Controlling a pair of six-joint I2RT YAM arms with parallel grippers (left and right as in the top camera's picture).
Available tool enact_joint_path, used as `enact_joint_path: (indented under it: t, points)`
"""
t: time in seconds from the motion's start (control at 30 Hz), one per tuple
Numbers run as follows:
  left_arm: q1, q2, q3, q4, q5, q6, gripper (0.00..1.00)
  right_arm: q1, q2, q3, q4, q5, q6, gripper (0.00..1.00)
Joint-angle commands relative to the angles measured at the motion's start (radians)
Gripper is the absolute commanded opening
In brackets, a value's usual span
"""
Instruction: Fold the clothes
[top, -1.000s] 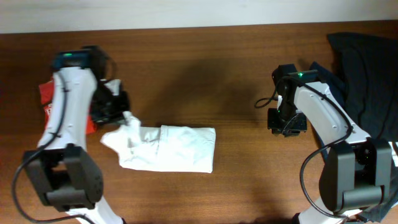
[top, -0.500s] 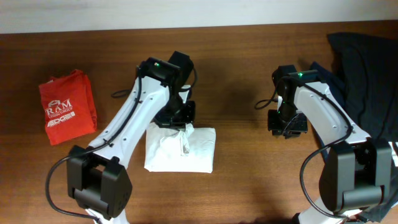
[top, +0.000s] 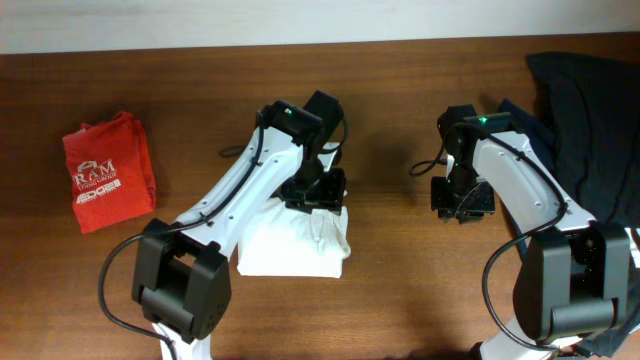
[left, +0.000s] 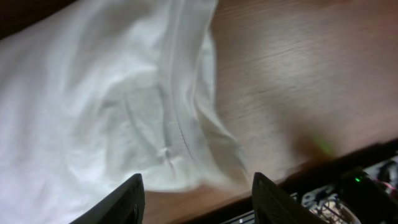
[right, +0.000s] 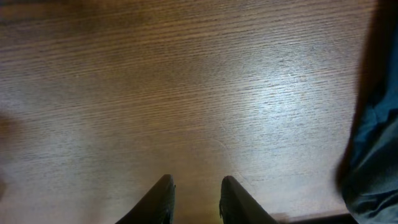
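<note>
Over the right edge of the white T-shirt (top: 295, 248), the left tool (left: 196, 180) now stands apart, the sleeve side just carried across: one more fold made. Beyond it, the right tool (right: 194, 183) is slightly apart and empty.

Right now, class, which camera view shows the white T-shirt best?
Overhead: the white T-shirt shows as a whole folded bundle, its top edge under the left gripper. The left wrist view shows only wrinkled cloth close up; the right wrist view, none.

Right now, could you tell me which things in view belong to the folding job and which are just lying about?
Belongs to the job:
white T-shirt, partly folded, at the left gripper
red T-shirt, already folded
dark clothes, heaped at the table's right edge

Just there:
wooden table
</note>
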Motion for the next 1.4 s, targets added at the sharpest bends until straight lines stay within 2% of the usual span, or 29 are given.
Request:
enact_joint_path:
  t: [0.0,0.07,0.17,0.27,0.37,0.53,0.67,0.8,0.87,1.03,1.13,1.23,1.37]
  points:
    - [0.07,-0.028,0.103,-0.035,-0.047,0.046,0.55,-0.002,-0.011,0.011,-0.013,-0.014,-0.044,0.29]
    - [0.15,-0.06,0.128,-0.062,-0.097,0.046,0.55,0.001,-0.011,0.011,-0.011,-0.145,-0.137,0.29]
    - [0.307,-0.081,0.126,-0.069,-0.103,0.046,0.59,0.025,-0.011,0.011,-0.005,-0.54,-0.34,0.31]
    - [0.402,-0.081,0.089,-0.039,-0.103,0.048,0.64,0.085,-0.011,0.011,0.031,-0.731,-0.385,0.34]
    - [0.45,-0.081,0.011,0.017,-0.086,0.092,0.64,0.175,-0.01,0.011,0.081,-0.78,-0.369,0.34]
    - [0.447,-0.08,-0.211,0.206,-0.055,0.187,0.65,0.328,-0.002,0.011,0.219,-0.78,-0.24,0.34]
    - [0.447,-0.08,-0.391,0.384,-0.049,0.188,0.65,0.423,0.029,0.011,0.309,-0.768,-0.182,0.34]
    - [0.447,-0.08,-0.513,0.486,-0.05,0.188,0.67,0.466,0.105,-0.01,0.388,-0.768,-0.145,0.33]
    - [0.447,-0.08,-0.549,0.509,-0.05,0.188,0.69,0.473,0.148,-0.011,0.388,-0.768,-0.145,0.27]
    - [0.447,-0.08,-0.623,0.483,-0.054,0.188,0.7,0.472,0.228,-0.018,0.321,-0.657,-0.145,0.27]
    - [0.448,-0.08,-0.65,0.395,-0.055,0.186,0.7,0.469,0.237,-0.05,0.265,-0.544,-0.144,0.27]
    - [0.447,-0.08,-0.655,0.278,-0.055,0.119,0.69,0.444,0.237,-0.093,0.265,-0.421,-0.144,0.27]
    - [0.447,-0.087,-0.655,0.219,0.081,0.086,0.68,0.382,0.237,-0.092,0.296,-0.187,-0.145,0.27]
